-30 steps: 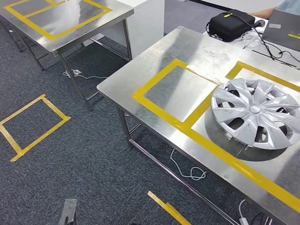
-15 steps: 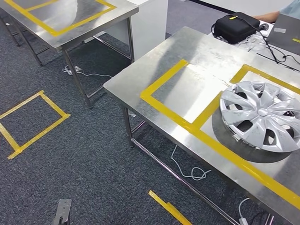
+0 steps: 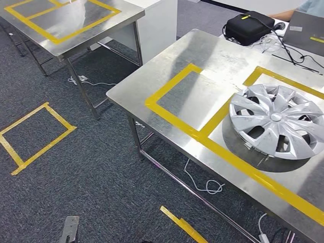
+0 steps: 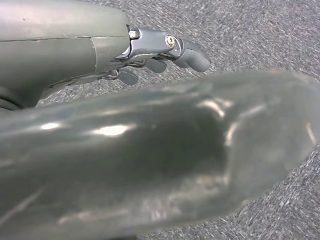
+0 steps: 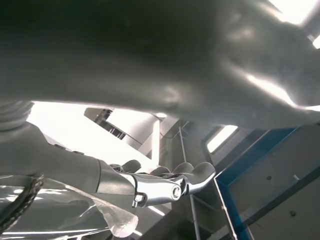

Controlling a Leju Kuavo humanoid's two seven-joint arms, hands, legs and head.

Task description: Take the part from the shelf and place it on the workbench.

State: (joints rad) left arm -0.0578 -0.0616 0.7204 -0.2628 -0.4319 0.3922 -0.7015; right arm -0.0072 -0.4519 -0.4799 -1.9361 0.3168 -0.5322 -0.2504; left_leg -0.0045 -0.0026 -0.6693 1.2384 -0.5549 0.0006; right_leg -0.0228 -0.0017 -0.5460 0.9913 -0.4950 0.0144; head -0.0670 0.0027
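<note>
My left robot hand [image 4: 166,50] is hanging over grey carpet, fingers loosely extended and holding nothing. My right robot hand [image 5: 166,185] is likewise stretching its fingers out, gripping nothing. The silver hubcap [image 3: 277,121] is lying flat on the steel worktop [image 3: 214,55], at the right of the head view, inside yellow tape [image 3: 229,159].

A: Benches?
B: Two steel — near bench [image 3: 179,55], far bench [image 3: 126,15].
A: Parts?
B: One silver wheel cover [image 3: 276,127], lying on the near bench.
A: Other items?
B: One black case [image 3: 248,26]. One taped floor square [image 3: 36,135]. One loose tape strip [image 3: 183,224].
</note>
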